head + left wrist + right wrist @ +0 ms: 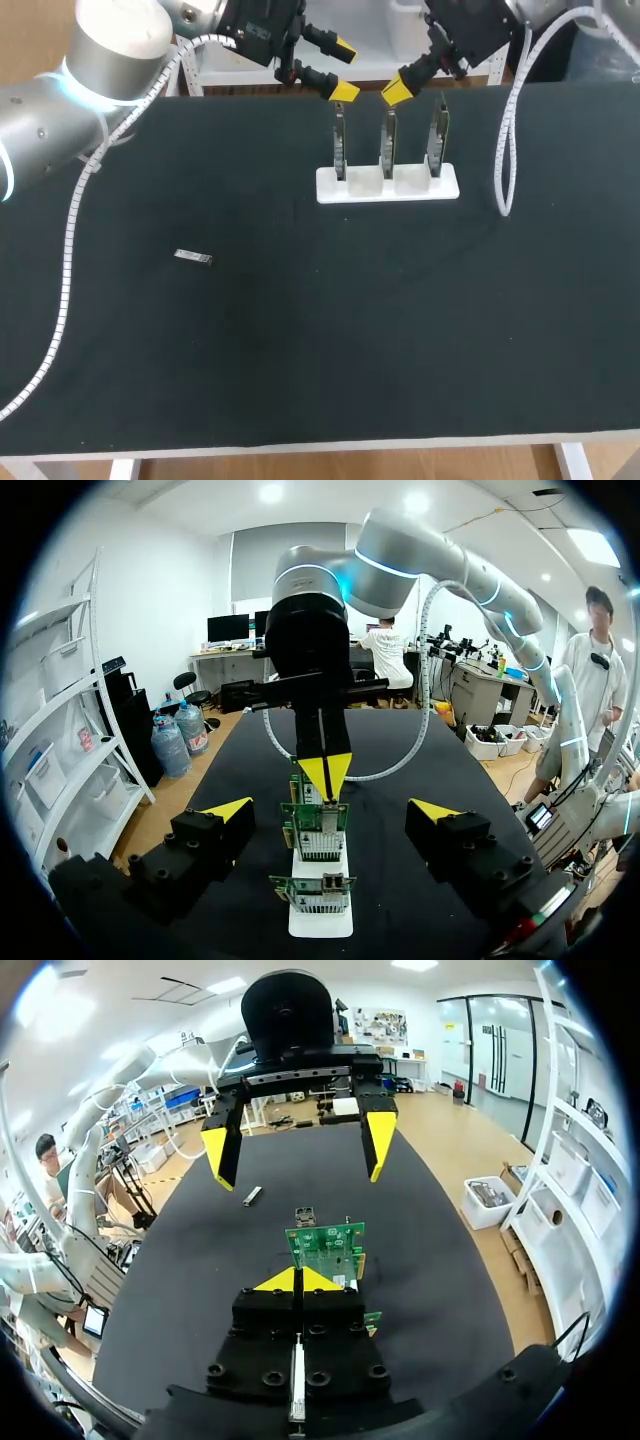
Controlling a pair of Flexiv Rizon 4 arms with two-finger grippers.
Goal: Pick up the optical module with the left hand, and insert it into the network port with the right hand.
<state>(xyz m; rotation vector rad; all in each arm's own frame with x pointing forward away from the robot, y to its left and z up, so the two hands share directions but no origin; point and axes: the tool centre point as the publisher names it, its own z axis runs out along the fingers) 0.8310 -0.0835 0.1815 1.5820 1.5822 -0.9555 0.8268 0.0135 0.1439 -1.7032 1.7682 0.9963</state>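
Note:
The optical module [193,257], a small silver bar, lies alone on the black table at the left; the right wrist view shows the module [252,1196] beyond the boards. A white holder [388,185] at the back carries three upright green network boards [386,140]. My left gripper [343,70] hangs open behind the leftmost board, far from the module. My right gripper [397,92] is shut and empty, just behind the middle board. In the left wrist view the left gripper [330,810] spans the row of boards [322,830], facing the right gripper [325,772].
A white ribbed cable [508,150] loops down onto the table to the right of the holder. Another ribbed cable [68,250] trails from my left arm along the table's left side. The table's front edge [320,440] runs along the near side.

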